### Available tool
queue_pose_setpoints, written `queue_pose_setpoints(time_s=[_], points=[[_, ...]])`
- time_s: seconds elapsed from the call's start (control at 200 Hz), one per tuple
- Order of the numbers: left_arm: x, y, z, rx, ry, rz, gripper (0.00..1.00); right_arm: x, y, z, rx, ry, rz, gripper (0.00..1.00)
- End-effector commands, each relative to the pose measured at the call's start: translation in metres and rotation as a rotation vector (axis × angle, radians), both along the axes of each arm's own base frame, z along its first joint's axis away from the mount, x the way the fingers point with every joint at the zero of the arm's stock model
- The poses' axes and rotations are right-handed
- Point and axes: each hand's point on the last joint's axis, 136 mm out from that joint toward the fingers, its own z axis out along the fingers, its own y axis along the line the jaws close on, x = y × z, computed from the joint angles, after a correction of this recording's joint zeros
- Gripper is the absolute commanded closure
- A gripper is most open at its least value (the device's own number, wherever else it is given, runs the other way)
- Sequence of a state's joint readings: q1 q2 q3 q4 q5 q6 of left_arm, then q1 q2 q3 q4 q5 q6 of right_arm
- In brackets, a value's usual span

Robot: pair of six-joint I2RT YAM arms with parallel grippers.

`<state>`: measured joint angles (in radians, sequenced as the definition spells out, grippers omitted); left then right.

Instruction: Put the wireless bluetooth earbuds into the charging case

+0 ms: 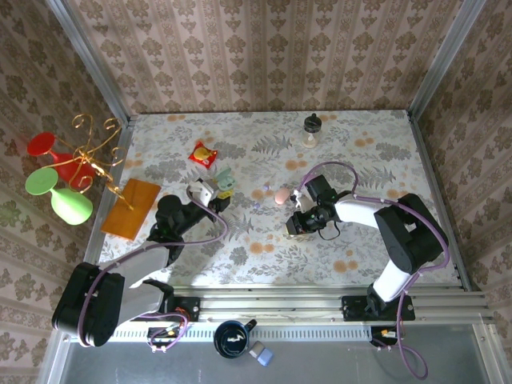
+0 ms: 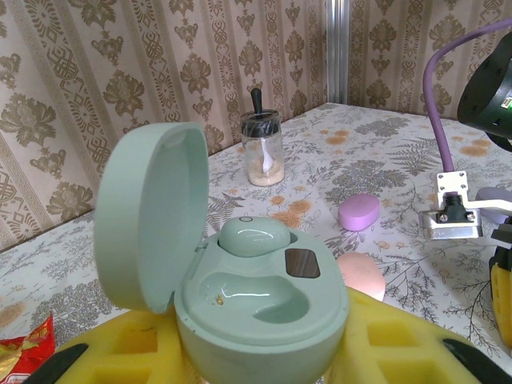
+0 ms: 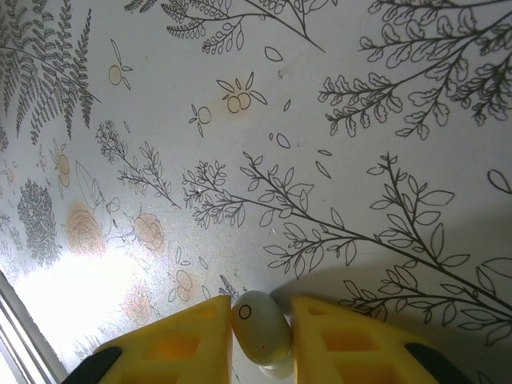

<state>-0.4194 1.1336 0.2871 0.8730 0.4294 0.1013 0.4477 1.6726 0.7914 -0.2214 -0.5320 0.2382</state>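
Open tabletop — earbud in right gripper

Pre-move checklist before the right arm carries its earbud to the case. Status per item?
1. Mint charging case clamped in the left gripper jaws: ok.
2. Lid open: ok.
3. Far slot holds a mint earbud, near slot empty: ok.
4. Right gripper jaws touch the pale earbud on both sides: ok.
5. Pale earbud lifted off the table: cannot tell.
6. Pale earbud's orientation matches the near slot: cannot tell.
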Motion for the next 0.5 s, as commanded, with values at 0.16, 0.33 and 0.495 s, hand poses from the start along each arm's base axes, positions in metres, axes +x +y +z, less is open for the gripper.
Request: queue_pose_setpoints(time_s=[0.16,0.33,0.495], points=[[-0.004,-0.011,0.007,0.007,-0.062,-0.037,0.66,0.006,-0.006,0.017,-0.002,-0.08,-0.077,0.81],[-0.013,-0.03,0.005,0.025,-0.084,-0.087,0.66,0.022,-0.005,0.06,0.084,-0.222,-0.167,0.8],[-0.015,-0.05,-0.001,0.069,-0.09,-0.109,0.66,0.028,0.006,0.122,0.187,-0.405,-0.202,0.8]])
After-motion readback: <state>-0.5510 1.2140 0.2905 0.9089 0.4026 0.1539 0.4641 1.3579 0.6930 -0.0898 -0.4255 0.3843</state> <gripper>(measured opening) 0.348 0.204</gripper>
